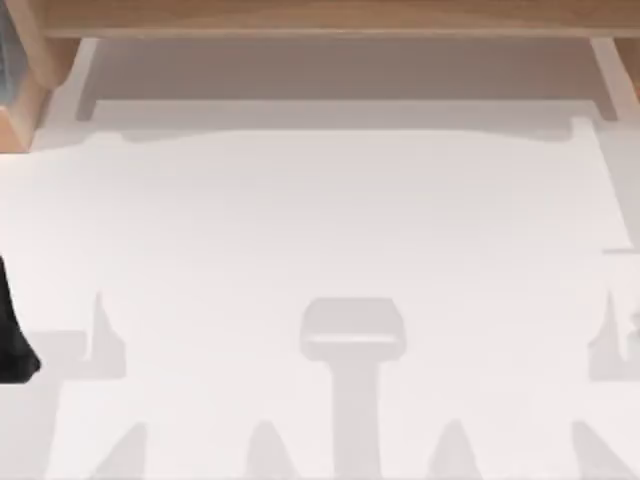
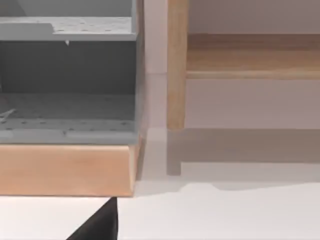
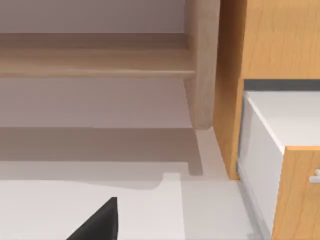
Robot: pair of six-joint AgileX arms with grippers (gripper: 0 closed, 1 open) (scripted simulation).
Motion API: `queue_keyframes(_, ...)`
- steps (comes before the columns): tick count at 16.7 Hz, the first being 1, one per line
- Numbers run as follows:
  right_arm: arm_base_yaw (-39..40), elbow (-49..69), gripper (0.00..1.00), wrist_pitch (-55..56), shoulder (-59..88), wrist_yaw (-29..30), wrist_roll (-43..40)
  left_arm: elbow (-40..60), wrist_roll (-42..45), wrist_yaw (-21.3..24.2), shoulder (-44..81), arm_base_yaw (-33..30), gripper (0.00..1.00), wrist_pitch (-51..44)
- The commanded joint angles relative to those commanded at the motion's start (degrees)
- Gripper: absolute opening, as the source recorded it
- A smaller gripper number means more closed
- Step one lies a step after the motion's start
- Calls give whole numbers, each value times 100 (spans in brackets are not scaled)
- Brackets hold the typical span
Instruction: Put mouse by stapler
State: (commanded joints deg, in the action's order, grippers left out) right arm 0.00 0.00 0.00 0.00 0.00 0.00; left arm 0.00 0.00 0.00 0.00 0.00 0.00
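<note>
looking down from the top view, the white table (image 1: 330,220) lies bare in its middle, w/ a wooden shelf (image 1: 330,15) running along the far edge. neither mouse nor stapler can be made out, so where the mouse sits, which way it points and how its long axis runs can't be told from here.

a black arm part (image 1: 12,335) sits at the table's left edge, prob the left arm parked off to the side. left wrist view faces a grey pegboard cabinet (image 2: 65,80) on a wood base, and a dark wedge (image 2: 100,222) in the near corner. right wrist view faces a white drawer unit (image 3: 270,140) in a wood frame. jaw state for both grippers: can't tell.

judging by this, the task hasn't begun.
</note>
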Motion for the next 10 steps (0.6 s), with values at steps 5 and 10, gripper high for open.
queue_keyframes(5, -115, 315, 100, -242, 328, 7, -30, 0, 0, 0, 0, 0, 100, 0)
queue_keyframes(10, -692, 1951, 100, -1434, 2055, 34, -224, 0, 0, 0, 0, 0, 100, 0)
